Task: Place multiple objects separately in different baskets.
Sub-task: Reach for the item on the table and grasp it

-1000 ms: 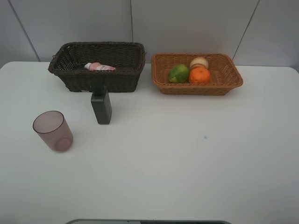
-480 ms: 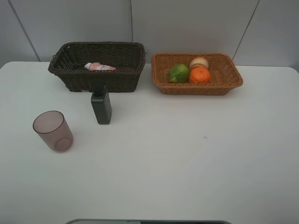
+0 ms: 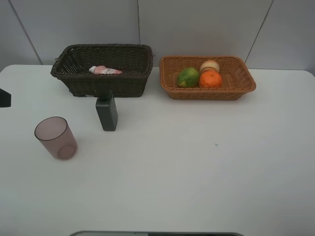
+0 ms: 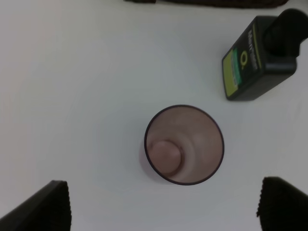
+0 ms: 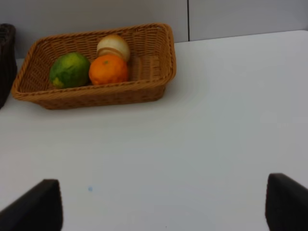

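White table [image 3: 197,162], two baskets at the far side. The dark brown basket [image 3: 101,86] is far left and deeper, with the pink squeeze bottle [image 3: 105,71] lying on its side inside, white cap pointing left. The orange-tan basket [image 3: 206,93] is far right and shallower, just beside the dark one. It holds three fruits: the green lime [image 3: 188,77] on the left, the orange [image 3: 210,79] touching it on the right, and the pale peach-like fruit [image 3: 209,65] behind the orange against the far wall. The dark green bottle [image 3: 107,112] stands upright on the table, label on one side, just in front of the dark basket. Its black cap is on top. The mauve cup [image 3: 55,137] stands upright, mouth open and empty, on the table to the near left of the green bottle and apart from it. The left gripper [image 4: 163,207] has its jaws spread wide and holds nothing; it looks down at a slant on the cup, with the fingertips [image 4: 43,207] clear of the rim on both sides. Only a dark bit of the left arm [image 3: 4,98] shows at the left edge of the high view. The right gripper [image 5: 161,204] has its jaws wide apart too, nothing between them, over bare table nearer than the tan basket and well apart from it.
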You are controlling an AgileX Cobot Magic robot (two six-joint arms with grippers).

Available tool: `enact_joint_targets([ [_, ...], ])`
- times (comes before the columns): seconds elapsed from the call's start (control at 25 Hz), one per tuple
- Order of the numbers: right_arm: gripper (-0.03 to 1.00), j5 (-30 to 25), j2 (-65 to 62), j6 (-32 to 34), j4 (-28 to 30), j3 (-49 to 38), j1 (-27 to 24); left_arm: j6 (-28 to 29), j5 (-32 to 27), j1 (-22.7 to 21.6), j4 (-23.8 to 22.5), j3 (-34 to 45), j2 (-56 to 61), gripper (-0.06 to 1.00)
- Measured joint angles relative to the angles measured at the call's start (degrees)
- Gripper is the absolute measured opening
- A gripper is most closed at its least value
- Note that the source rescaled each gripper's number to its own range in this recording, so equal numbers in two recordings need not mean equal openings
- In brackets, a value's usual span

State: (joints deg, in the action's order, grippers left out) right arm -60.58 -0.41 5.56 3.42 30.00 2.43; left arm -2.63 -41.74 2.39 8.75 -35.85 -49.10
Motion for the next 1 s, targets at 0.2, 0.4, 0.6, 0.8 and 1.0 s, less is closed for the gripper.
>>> enact_joint_targets([
  [0.2,0.83,0.0,0.0,0.0,0.0,0.0,0.0,-1.8,0.2,0.0,-0.1,-3.5,-15.1,1.0],
  [0.4,0.83,0.0,0.0,0.0,0.0,0.0,0.0,-4.4,-0.5,2.1,-1.2,-7.7,-27.4,1.0],
  [0.6,0.83,0.0,0.0,0.0,0.0,0.0,0.0,-5.5,1.3,6.1,-5.6,-8.4,-33.6,1.0],
  [0.8,0.83,0.0,0.0,0.0,0.0,0.0,0.0,-4.6,5.3,6.9,-9.6,-8.4,-34.6,1.0],
  [1.0,0.83,0.0,0.0,0.0,0.0,0.0,0.0,-4.4,7.0,7.0,-9.8,-8.4,-35.3,1.0],
])
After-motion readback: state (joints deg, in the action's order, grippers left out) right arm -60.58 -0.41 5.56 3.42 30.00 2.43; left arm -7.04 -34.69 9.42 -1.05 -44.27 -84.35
